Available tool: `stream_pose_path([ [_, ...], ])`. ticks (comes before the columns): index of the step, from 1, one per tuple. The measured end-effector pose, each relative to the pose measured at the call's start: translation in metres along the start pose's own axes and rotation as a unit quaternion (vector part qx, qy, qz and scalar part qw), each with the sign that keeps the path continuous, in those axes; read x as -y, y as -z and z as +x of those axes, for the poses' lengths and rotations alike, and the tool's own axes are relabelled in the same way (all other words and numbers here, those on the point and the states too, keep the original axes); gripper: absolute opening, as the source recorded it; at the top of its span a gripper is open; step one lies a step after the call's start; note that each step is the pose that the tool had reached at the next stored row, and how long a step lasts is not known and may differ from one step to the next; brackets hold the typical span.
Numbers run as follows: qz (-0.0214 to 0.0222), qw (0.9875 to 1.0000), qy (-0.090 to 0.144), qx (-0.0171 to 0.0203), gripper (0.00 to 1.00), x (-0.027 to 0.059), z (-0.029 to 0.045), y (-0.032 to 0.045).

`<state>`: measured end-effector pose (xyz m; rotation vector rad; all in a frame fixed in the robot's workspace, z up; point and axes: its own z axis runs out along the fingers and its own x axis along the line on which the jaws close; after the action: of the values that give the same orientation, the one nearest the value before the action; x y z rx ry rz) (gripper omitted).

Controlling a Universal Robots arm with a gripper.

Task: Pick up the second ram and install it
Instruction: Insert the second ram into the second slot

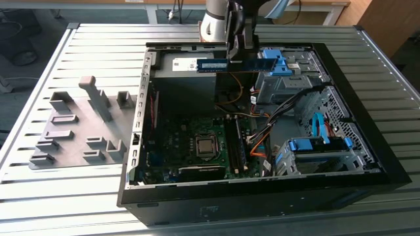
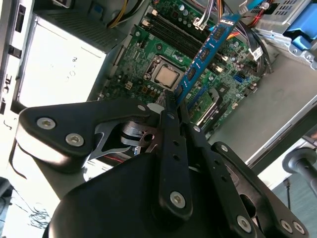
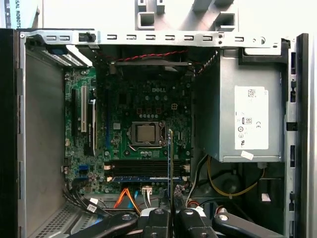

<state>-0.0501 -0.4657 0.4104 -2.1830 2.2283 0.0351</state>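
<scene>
Tool point(image 2: 174, 111) up close, my fingers clenched on the ram point(image 2: 205, 52), held edge-on above the open case point(image 1: 367, 162), well over the motherboard point(image 3: 124, 99). One stick already sits in the slots point(image 3: 146, 169). Carry step; seating needs exact alignment with a free slot.

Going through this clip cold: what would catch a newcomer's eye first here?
First, the claw shut on the second ram, the blue-green stick held high above the open computer case in the exterior view. Next, the motherboard below with its bare silver processor in the middle. Then the grey holder blocks on the slatted table, to the exterior view's left of the case.
</scene>
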Motion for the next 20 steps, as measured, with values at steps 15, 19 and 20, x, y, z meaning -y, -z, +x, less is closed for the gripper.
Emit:
stream_pose_path([
  [15, 0.0020, 0.9980, -0.064, 0.0000, 0.14, 0.0000, 0.0000, -0.0006],
  [19, 0.0025, 0.9968, -0.080, 0.0000, 0.14, 0.0000, 0.0000, -0.0008],
  [20, 0.0026, 0.9965, -0.083, 0.0000, 0.14, 0.0000, 0.0000, -0.0008],
])
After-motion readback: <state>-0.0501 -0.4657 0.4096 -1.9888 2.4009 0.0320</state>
